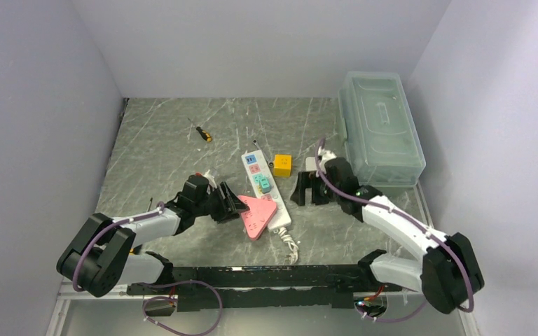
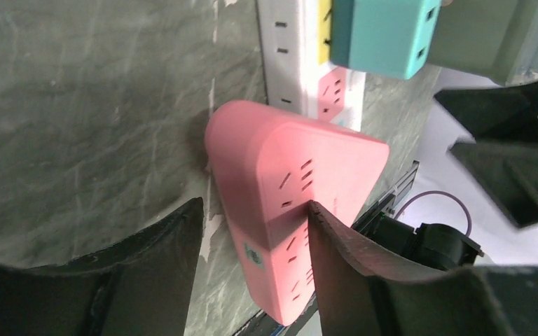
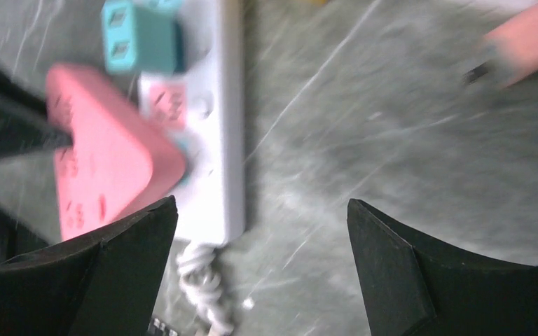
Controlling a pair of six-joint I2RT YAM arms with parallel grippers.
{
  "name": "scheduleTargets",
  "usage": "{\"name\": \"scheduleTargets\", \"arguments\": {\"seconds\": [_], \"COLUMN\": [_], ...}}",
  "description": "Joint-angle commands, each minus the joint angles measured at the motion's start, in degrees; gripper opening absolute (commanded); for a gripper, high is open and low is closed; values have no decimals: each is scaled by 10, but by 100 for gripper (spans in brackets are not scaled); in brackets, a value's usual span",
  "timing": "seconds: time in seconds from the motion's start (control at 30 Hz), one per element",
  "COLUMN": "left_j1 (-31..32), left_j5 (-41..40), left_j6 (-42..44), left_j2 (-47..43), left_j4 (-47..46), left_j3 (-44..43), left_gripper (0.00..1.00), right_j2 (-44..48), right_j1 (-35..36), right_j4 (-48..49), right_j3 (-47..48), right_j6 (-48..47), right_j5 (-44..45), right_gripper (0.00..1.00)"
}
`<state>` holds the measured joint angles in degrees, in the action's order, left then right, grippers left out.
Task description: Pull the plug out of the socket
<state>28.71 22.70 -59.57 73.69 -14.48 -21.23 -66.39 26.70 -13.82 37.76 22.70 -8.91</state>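
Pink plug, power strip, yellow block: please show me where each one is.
pink plug (image 1: 259,214), top view, its flat upper face.
power strip (image 1: 252,162), top view, its far end.
yellow block (image 1: 282,165), top view, its upper face.

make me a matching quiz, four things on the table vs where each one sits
Things:
1 pink plug
2 teal plug
3 yellow block
4 screwdriver

Places:
a on the table, just right of the far end of the power strip
b far back on the left, apart from the strip
c near end of the strip, at the left claw
d middle of the strip

Pairs: 1-c, 2-d, 3-a, 4-b
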Motion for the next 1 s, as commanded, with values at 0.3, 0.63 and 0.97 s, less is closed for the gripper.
{"name": "scheduleTargets", "arguments": {"seconds": [0.3, 0.63, 0.97], "left_j1": [5, 21, 29], "left_j5": [8, 2, -7], "left_j6": [-7, -15, -21], "left_j2": [-47, -61, -55], "left_j4": [-1, 7, 1], "left_j3": [36, 38, 39], "left_gripper": [68, 73, 76], "right_j2": [60, -32, -128], "right_j1": [259, 361, 391], "right_j4": [3, -28, -77], "right_j3": [-60, -30, 11], "right_j6": [101, 160, 222], "right_j5": [155, 239, 322], "right_gripper": [89, 72, 45]}}
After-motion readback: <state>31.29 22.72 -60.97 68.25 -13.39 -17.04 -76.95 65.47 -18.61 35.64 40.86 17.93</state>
